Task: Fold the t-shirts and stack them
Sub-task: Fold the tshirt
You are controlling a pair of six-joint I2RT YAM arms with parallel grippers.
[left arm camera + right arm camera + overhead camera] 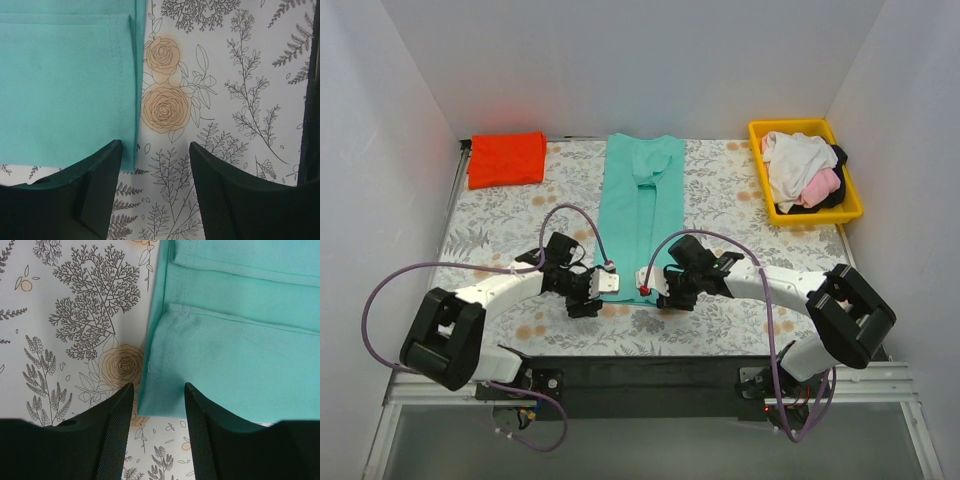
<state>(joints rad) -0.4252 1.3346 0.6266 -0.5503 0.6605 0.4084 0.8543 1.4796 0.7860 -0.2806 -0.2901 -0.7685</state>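
1. progress at the upper left of the top view: the red-orange t-shirt (506, 158) lies folded into a compact rectangle on the patterned cloth (490, 235), so you can count that one as done and as the likely base of the stack.
2. your left gripper (155, 157) sits at the near end of the teal t-shirt (640, 210). its jaws are apart, holding nothing, with the shirt's side edge and near corner lying between the fingers.
3. the teal t-shirt runs down the centre of the top view as a long narrow strip, sides already turned in. judging by that, the lengthwise folds are made and the end-to-end fold is left.
4. your right gripper (157, 397) mirrors the left at the other near corner. its jaws are also open and empty, straddling the hem edge, and no cloth is pinched yet.
5. at the upper right, the yellow tray (790, 126) holds a loose heap of white (795, 158), pink (820, 188) and black (838, 160) shirts, all unfolded. most of the task remains.
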